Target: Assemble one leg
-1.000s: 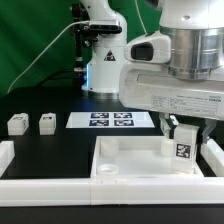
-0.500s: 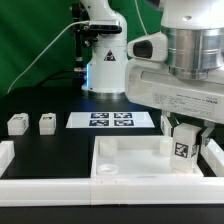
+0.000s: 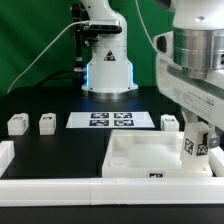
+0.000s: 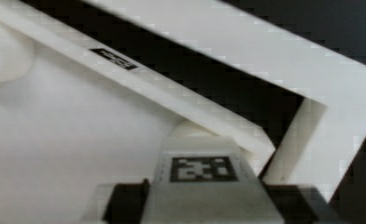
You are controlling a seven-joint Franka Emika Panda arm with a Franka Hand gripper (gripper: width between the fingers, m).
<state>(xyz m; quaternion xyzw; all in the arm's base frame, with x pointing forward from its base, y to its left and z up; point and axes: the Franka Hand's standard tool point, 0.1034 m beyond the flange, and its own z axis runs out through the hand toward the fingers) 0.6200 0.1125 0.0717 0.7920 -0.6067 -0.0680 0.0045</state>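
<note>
My gripper (image 3: 198, 138) is shut on a small white leg with a black-and-white tag (image 3: 195, 146), and holds it upright over the right part of the large white tabletop piece (image 3: 150, 158), which has round corner sockets. In the wrist view the leg (image 4: 201, 172) sits between my two dark fingers (image 4: 135, 200), above the tabletop's flat white face (image 4: 73, 140). Two more white legs (image 3: 17, 124) (image 3: 46, 123) stand at the exterior view's left. Another leg (image 3: 170, 122) stands behind the tabletop.
The marker board (image 3: 111, 121) lies at the back middle. Long white border rails run along the front (image 3: 60, 187) and at the left (image 3: 5, 152). The arm's base (image 3: 105, 60) stands behind the marker board.
My gripper and the held leg have shifted to the exterior view's right, and the tabletop piece has moved right with them. The wrist has turned.
</note>
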